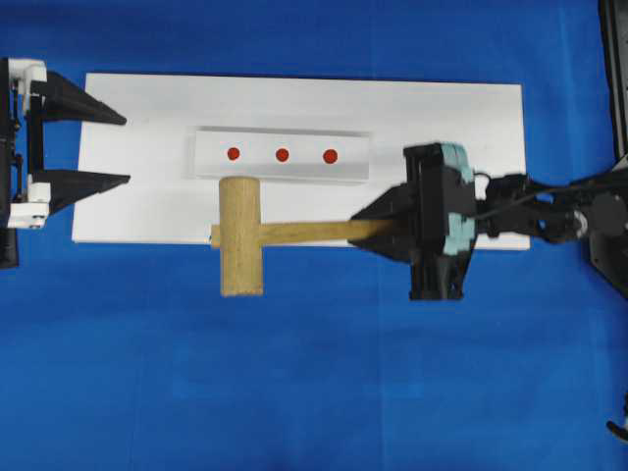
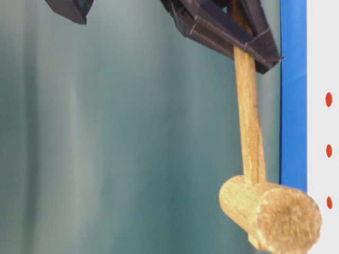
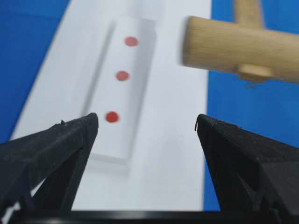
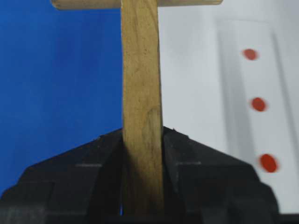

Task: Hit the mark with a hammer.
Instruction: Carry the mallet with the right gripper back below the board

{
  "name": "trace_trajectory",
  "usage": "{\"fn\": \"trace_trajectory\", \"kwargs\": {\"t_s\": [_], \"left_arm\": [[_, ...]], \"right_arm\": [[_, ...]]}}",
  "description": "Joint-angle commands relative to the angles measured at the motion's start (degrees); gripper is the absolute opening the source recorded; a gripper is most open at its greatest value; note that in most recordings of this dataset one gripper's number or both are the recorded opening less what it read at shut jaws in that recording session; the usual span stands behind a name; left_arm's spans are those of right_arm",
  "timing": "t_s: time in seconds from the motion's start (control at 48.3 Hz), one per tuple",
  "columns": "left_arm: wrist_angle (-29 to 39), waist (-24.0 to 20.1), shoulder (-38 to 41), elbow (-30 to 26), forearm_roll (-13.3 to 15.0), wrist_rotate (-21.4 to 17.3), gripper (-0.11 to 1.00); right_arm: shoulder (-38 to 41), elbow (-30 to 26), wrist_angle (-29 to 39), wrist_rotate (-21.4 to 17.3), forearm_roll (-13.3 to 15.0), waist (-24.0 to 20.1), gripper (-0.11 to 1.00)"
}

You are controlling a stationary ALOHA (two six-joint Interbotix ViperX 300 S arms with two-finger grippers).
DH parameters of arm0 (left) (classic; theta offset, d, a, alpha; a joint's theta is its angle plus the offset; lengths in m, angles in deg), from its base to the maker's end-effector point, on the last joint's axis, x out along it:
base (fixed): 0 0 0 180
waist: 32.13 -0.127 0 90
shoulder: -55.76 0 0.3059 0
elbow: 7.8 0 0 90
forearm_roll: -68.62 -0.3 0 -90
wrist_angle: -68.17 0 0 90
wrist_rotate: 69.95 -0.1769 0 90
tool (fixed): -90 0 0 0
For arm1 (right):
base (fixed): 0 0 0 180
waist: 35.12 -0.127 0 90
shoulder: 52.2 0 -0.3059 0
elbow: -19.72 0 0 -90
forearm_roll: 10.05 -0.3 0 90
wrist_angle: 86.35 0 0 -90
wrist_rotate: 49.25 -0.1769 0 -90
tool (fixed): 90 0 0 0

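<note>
Over blue tabletop [image 1: 314, 392]: unpainted light wooden mallet [image 1: 241, 235] pinched by right gripper [image 1: 378, 228] (handle end), left gripper [image 1: 123, 149] spread wide.

The table cloth [image 1: 314, 392] is saturated blue. On it the board [image 1: 128, 206] is plain white, and its raised strip [image 1: 211, 157] is white too, carrying three red dots [image 1: 282, 155] in a row. The hammer [image 1: 241, 235] beside the strip is pale unpainted wood (faint grain). Both grippers' fingers [image 3: 51, 154] are matte black.
</note>
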Motion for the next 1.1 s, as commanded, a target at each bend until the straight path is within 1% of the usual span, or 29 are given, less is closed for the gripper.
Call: {"fn": "trace_trajectory", "kwargs": {"t_s": [0.0,0.104,0.207,0.269,0.414,0.745,0.849,1.077], "left_arm": [[-0.7,-1.1,0.2,-0.4,0.1,-1.4,0.82],[-0.8,-1.6,0.2,-0.4,0.1,-1.8,0.82],[-0.9,-1.7,0.0,-0.2,0.1,-1.8,0.82],[-0.9,-1.7,-0.1,0.0,0.1,-1.8,0.82],[-0.8,-1.7,-0.4,0.3,0.2,-1.8,0.82],[-0.9,-1.7,-0.7,0.9,0.2,-1.8,0.82],[-0.9,-1.7,-0.7,1.1,0.2,-1.8,0.82],[-1.2,-1.7,-0.9,1.3,0.2,-1.7,0.82]], "right_arm": [[0.4,-1.6,-2.6,-0.6,-2.8,-3.3,0.09],[2.6,-2.5,-4.7,-1.4,-7.1,-6.9,0.09],[5.2,-3.8,-6.9,-1.4,-10.8,-9.8,0.09],[6.7,-4.8,-8.3,-1.4,-11.9,-11.2,0.09],[10.5,-7.9,-9.8,-1.4,-12.1,-13.1,0.09],[18.4,-14.3,-9.7,-1.0,-12.1,-13.4,0.09],[20.6,-15.5,-9.9,-1.0,-12.2,-13.4,0.09],[23.3,-15.8,-10.3,-1.1,-12.2,-13.3,0.09]]}}
